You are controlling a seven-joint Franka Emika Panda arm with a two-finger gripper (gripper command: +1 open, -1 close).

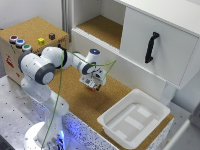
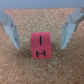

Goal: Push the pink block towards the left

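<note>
The pink block [image 2: 40, 45] is a small reddish-pink cube with black marks, lying on the cork surface [image 2: 45, 70]. In the wrist view it sits between my two grey fingers [image 2: 11, 30], with a gap on each side. My gripper [image 2: 40, 46] is open and straddles it without gripping. In the exterior view the gripper [image 1: 94, 85] hangs low over the cork board, and only a reddish speck of the pink block [image 1: 91, 88] shows under the fingers.
A white tray [image 1: 131, 131] lies at the exterior view's right front. A white cabinet with a black handle [image 1: 151, 47] stands behind. A small yellow cube [image 1: 41, 41], a dark purple cube [image 1: 52, 36] and coloured buttons [image 1: 20, 43] sit on a cork-topped box.
</note>
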